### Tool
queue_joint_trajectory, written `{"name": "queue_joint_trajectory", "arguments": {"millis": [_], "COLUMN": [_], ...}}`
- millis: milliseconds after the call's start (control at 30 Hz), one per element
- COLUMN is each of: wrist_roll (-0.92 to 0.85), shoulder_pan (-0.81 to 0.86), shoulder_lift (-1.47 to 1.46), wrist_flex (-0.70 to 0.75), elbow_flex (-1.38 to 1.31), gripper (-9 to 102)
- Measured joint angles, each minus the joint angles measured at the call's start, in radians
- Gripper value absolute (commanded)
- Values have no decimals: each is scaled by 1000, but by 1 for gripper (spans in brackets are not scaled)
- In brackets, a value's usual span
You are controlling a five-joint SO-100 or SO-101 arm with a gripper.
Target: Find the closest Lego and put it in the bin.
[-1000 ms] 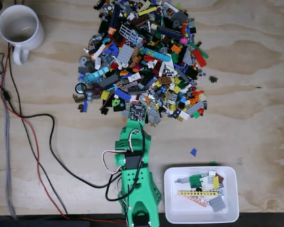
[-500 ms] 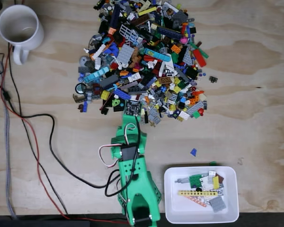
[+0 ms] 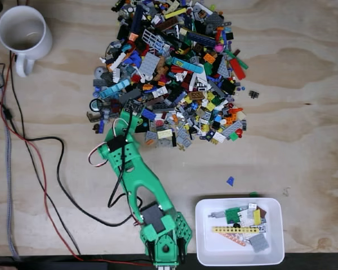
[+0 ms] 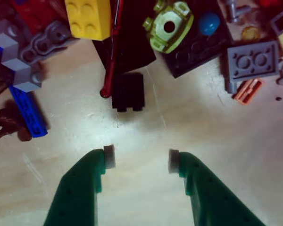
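Observation:
A heap of mixed Lego [image 3: 169, 67] covers the upper middle of the wooden table in the fixed view. My green gripper [image 3: 129, 119] reaches over the heap's lower left edge. In the wrist view the gripper [image 4: 137, 159] is open with nothing between its white-padded fingertips [image 4: 108, 156]. A small black brick [image 4: 128, 92] lies on bare wood just ahead of the gap, apart from both fingers. Beyond it are a yellow brick [image 4: 88, 18], a thin red rod [image 4: 111, 52] and a lime green piece [image 4: 169, 26]. The white bin [image 3: 239, 260] sits at the lower right, holding several pieces.
A white mug [image 3: 23, 31] stands at the top left, with red and black cables [image 3: 45, 163] trailing down the left side. A loose blue piece [image 3: 230, 180] lies above the bin. In the wrist view a blue plate [image 4: 28, 110] and a grey plate [image 4: 253, 60] flank the black brick.
The arm has swung left, from the lower middle edge of the heap to its lower left edge. The bin and its pieces have not moved.

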Motion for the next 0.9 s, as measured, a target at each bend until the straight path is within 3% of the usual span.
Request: {"name": "queue_joint_trajectory", "arguments": {"millis": [900], "wrist_roll": [-209], "shoulder_pan": [81], "shoulder_lift": [-259], "wrist_flex": [-107], "elbow_flex": [-153], "gripper": [10]}}
